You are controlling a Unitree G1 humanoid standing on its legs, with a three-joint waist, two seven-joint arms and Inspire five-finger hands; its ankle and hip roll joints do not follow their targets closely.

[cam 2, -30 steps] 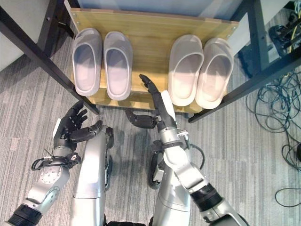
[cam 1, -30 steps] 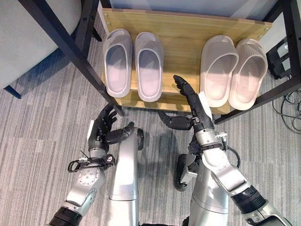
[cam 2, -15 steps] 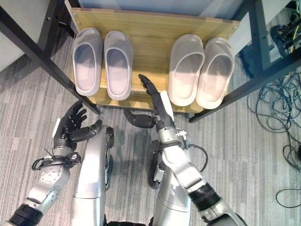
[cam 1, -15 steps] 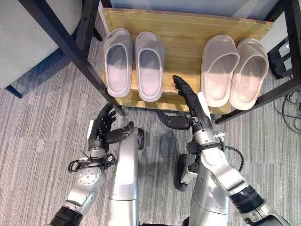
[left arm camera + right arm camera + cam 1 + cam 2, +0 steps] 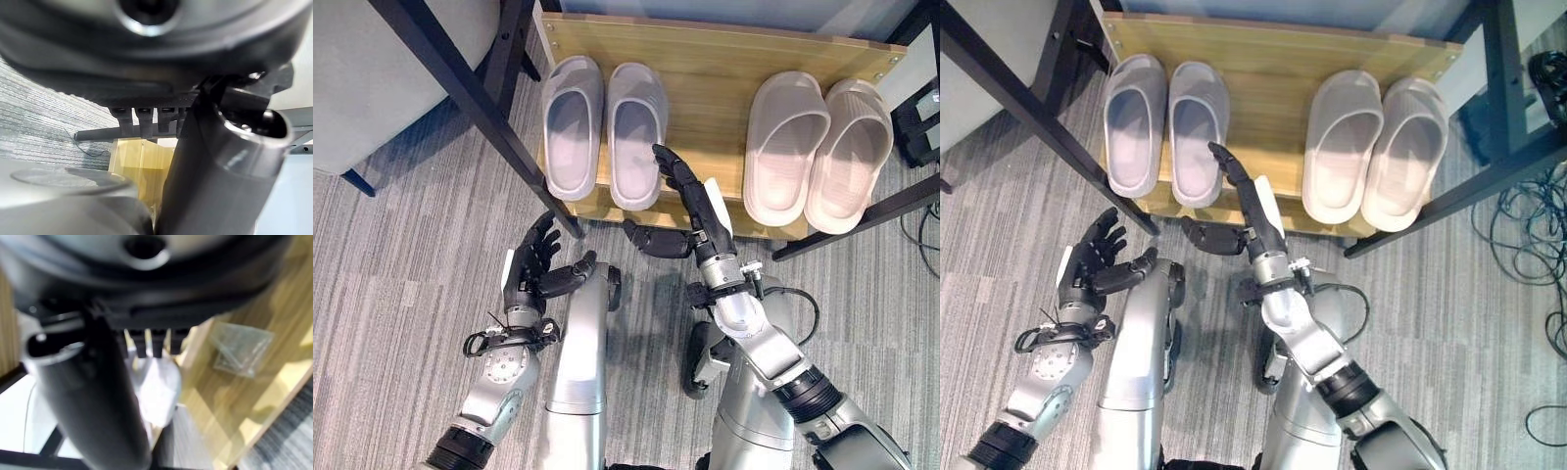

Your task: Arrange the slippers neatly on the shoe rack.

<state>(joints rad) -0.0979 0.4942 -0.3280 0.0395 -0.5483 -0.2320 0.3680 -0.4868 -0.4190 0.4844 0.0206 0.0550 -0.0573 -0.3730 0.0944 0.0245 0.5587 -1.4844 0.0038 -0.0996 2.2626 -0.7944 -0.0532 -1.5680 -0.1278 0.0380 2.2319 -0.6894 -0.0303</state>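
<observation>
Four slippers stand in two pairs on one wooden shoe rack shelf (image 5: 705,73), seen from above, toes pointing away from the robot. The grey pair is on the left: one grey slipper (image 5: 571,125) just beside the other grey slipper (image 5: 636,133), their sides nearly touching. The beige pair is on the right, well apart from the grey pair: one beige slipper (image 5: 785,145) with the second beige slipper (image 5: 849,153) tilted against it, their sides touching. No writing or label can be read on the slippers or the shelf.

The right robot hand (image 5: 690,201) reaches over the shelf's front edge, fingers straight and together, thumb spread out to the side, holding nothing. Its fingertips lie just beside the heel end of the inner grey slipper; whether they touch it cannot be told.

The left robot hand (image 5: 535,265) hangs above the striped grey carpet (image 5: 401,294) in front of the rack, fingers loosely spread, empty. Two black frame bars (image 5: 470,98) cross the upper left corner.
</observation>
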